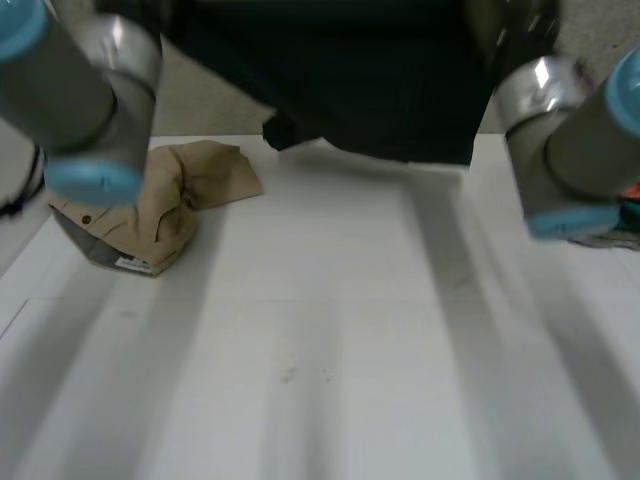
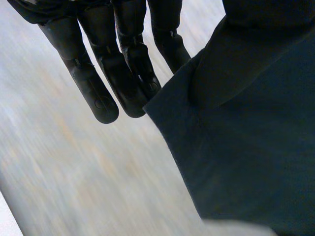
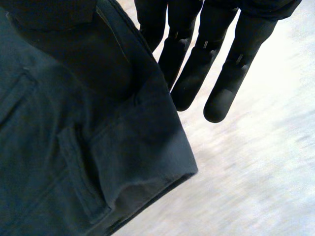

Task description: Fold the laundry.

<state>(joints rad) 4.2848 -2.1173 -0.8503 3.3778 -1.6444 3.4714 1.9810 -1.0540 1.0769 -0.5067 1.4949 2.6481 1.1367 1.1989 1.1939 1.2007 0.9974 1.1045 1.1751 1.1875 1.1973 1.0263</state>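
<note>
- Straight fingers of left hand (image 2: pixel 98 88) and right hand (image 3: pixel 231 64) pinch the dark garment (image 1: pixel 350 80); thumbs visible on top of cloth.
- Crumpled tan garment (image 1: pixel 175 205) sits on desk (image 1: pixel 350 350), partly hidden behind left arm (image 1: pixel 80 90).

Seemingly a robot test bench; plain white table (image 1: pixel 340 340); speckled floor (image 1: pixel 212 100) beyond its far edge.

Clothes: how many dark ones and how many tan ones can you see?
dark garment: 1
tan garment: 1
Total: 2
</note>
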